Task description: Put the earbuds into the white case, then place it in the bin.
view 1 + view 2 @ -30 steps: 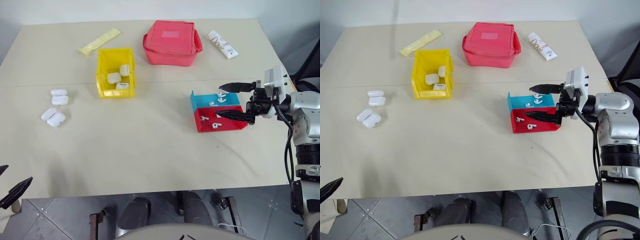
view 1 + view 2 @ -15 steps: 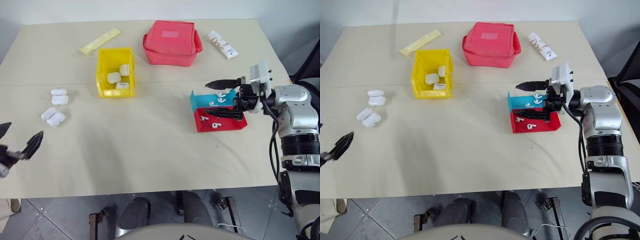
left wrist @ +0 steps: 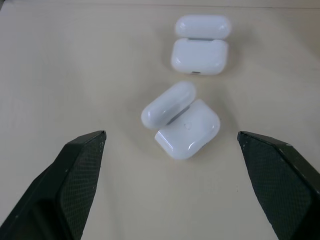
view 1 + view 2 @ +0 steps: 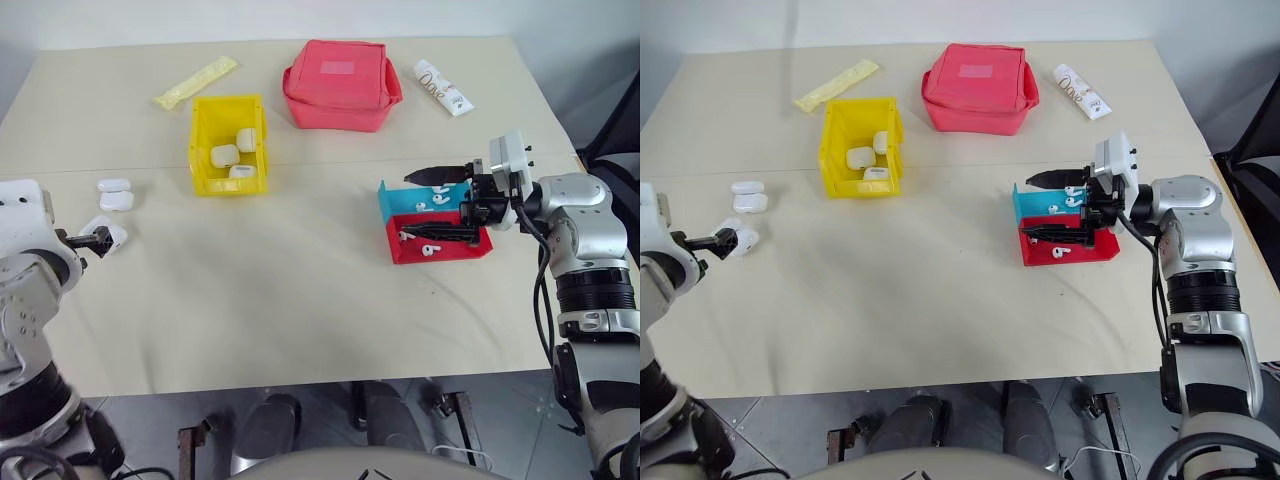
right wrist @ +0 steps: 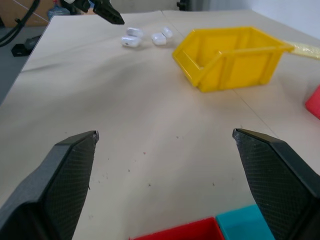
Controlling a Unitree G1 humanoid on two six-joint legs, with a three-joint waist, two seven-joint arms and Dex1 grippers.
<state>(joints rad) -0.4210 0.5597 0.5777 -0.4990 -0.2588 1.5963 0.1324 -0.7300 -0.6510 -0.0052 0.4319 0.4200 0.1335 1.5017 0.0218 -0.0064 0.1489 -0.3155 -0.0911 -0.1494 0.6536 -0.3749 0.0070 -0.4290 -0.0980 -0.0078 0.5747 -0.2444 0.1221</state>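
Left gripper (image 3: 170, 145) spread wide, empty, hovering at the left side of the cream cloth-covered table (image 4: 300, 300), aimed at a glossy white pebble-shaped earbud case (image 3: 181, 120) lying with its hinged lid open; a second identical open case (image 3: 200, 44) just beyond it, apart from the first. Right gripper (image 4: 432, 205) likewise spread wide and holding nothing, reaching leftward over the low blue tray (image 4: 400, 199) and the low red tray (image 4: 440, 250), which sit touching side by side at the right of the table. Tiny glossy white earbuds with short stems lying loose in both trays: at least one in the blue (image 4: 441, 200), two in the red (image 4: 431, 248). Yellow plastic open-top bin (image 4: 203, 140) well apart from both grippers, toward the back of the table left of centre, with three closed white cases (image 4: 225, 155) inside. Behind it a flat pale yellow packet (image 4: 197, 82); to its right a big red zip pouch (image 4: 341, 84), then a white tube (image 4: 444, 88) with printed lettering near the far right corner.
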